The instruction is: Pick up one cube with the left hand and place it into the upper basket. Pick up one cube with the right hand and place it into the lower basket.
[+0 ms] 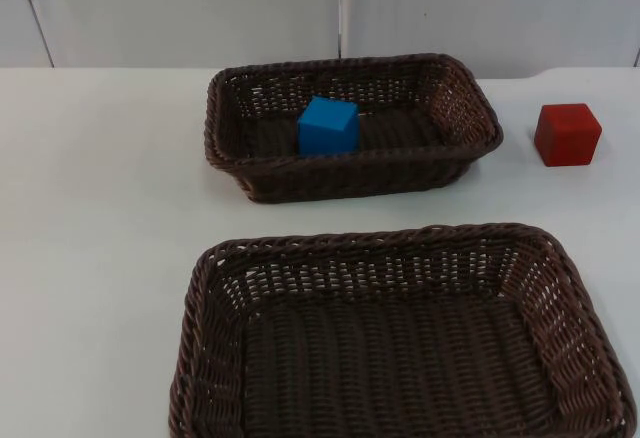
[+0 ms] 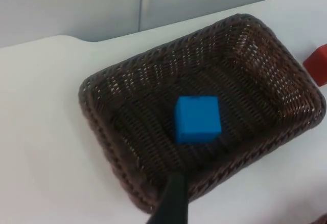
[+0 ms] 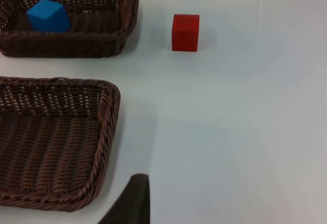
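- Two wicker baskets sit on the white surface (image 1: pixel 100 218), one behind the other, both with their long sides running left to right.
- Nearest is the lower basket (image 1: pixel 400 248), with nothing in it.
- Left gripper (image 2: pixel 171 203) hovers above the near rim of the upper basket (image 1: pixel 240 163); right gripper (image 3: pixel 130 201) hangs over bare surface just beside the lower basket; I cannot tell how far either is open.
- Blue cube (image 1: pixel 328 126) lies in the upper basket, left of centre, turned slightly.
- Red cube (image 1: pixel 567 134) stands on the surface just right of that basket, apart from it.
- Farthest back is the grey partition wall (image 1: pixel 200 8).
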Motion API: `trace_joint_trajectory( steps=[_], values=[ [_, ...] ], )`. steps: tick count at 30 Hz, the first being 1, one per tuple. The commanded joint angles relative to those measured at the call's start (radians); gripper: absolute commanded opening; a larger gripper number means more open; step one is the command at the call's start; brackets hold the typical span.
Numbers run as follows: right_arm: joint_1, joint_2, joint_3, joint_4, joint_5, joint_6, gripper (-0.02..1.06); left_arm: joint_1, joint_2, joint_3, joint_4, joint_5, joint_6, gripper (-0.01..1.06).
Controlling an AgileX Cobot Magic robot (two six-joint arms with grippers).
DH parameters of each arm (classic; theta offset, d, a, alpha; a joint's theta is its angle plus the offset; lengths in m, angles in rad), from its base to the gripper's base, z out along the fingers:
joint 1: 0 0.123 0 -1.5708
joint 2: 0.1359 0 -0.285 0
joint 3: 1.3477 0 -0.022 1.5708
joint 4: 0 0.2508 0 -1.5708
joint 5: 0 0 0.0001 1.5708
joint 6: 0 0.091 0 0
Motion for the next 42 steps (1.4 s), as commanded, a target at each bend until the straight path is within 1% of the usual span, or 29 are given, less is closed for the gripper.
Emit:
trace_joint_trajectory(
  steps=[1,4,5,10,11,12,15,24,26,27,32,37,42],
  values=[
    [-0.001,-0.004,0.002,0.000,-0.002,0.000,1.05,0.002,-0.056,0.054,0.007,-0.036,-0.005,0.77],
    [-0.001,-0.004,0.002,0.000,-0.002,0.000,1.05,0.002,-0.146,0.142,0.009,-0.059,-0.007,0.77],
    [-0.001,-0.004,0.002,0.000,-0.002,0.000,1.05,0.002,-0.146,0.142,0.009,-0.059,-0.007,0.77],
    [-0.001,-0.004,0.002,0.000,-0.002,0.000,1.05,0.002,-0.294,0.299,0.009,-0.087,-0.007,0.77],
    [-0.001,-0.004,0.002,0.000,-0.002,0.000,1.05,0.002,-0.294,0.299,0.009,-0.087,-0.007,0.77],
    [-0.001,-0.004,0.002,0.000,-0.002,0.000,1.05,0.002,-0.337,0.340,0.009,-0.091,-0.007,0.77],
    [-0.001,-0.004,0.002,0.000,-0.002,0.000,1.05,0.002,-0.419,0.404,0.009,-0.115,-0.007,0.77],
    [-0.001,-0.004,0.002,0.005,-0.002,-0.005,1.05,0.002,-0.573,0.508,0.009,-0.104,-0.007,0.77],
    [-0.001,-0.004,0.002,0.005,-0.002,-0.005,1.05,0.002,-0.630,0.567,0.009,-0.107,-0.007,0.77],
    [-0.001,-0.004,0.002,0.005,-0.002,-0.005,1.05,0.002,-0.630,0.567,0.009,-0.107,-0.007,0.77],
    [-0.001,-0.004,0.002,0.009,-0.002,-0.008,1.05,0.002,-0.719,0.635,0.011,-0.087,-0.007,0.77],
    [-0.001,-0.004,0.002,0.005,-0.002,-0.008,1.05,0.002,-0.775,0.666,0.029,-0.065,-0.007,0.77],
    [-0.001,-0.004,0.002,0.005,-0.002,-0.008,1.05,0.002,-0.787,0.666,0.032,-0.039,-0.007,0.77]
  ],
)
